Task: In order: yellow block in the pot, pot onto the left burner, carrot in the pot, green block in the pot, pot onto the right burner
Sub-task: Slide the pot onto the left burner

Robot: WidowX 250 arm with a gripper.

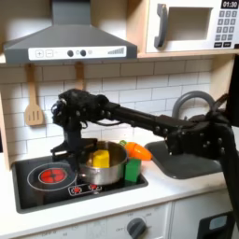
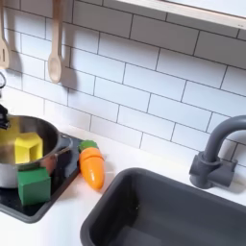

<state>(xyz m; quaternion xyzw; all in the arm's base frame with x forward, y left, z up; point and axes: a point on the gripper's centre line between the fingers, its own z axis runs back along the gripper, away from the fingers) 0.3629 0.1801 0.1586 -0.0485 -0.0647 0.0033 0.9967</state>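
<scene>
The black pincer grips, seemingly, the round shiny steel pot's rim (bright-yellow block inside) for sliding toward the red-ringed left burner.

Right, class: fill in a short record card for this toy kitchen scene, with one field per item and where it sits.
pot: on the black cooktop, right of the left burner
yellow block: inside the pot
green block: on the cooktop, against the pot's front
carrot: lying on the counter beside the sink
hand: at the pot's left rim in the first exterior view; grip unclear
</scene>
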